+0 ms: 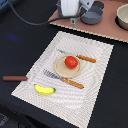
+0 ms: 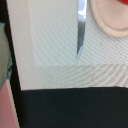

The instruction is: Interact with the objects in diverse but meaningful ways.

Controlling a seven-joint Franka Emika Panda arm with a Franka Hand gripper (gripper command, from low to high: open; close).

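Arm near the bench's far edge, gripper (image 1: pixel 73 20) state indiscernible. Descend squarely over the knife (image 1: pixel 80 57) beside the plate (image 1: pixel 62 68) holding the tomato (image 1: pixel 71 62); avoid nudging either.

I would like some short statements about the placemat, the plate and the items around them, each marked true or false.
1. The red tomato sits on the plate. True.
2. The yellow banana lies on the plate. False: it lies on the placemat, apart from the plate.
3. A fork lies beside the plate. True.
4. The brown-handled utensil rests on the placemat. False: it lies on the dark table, off the mat.
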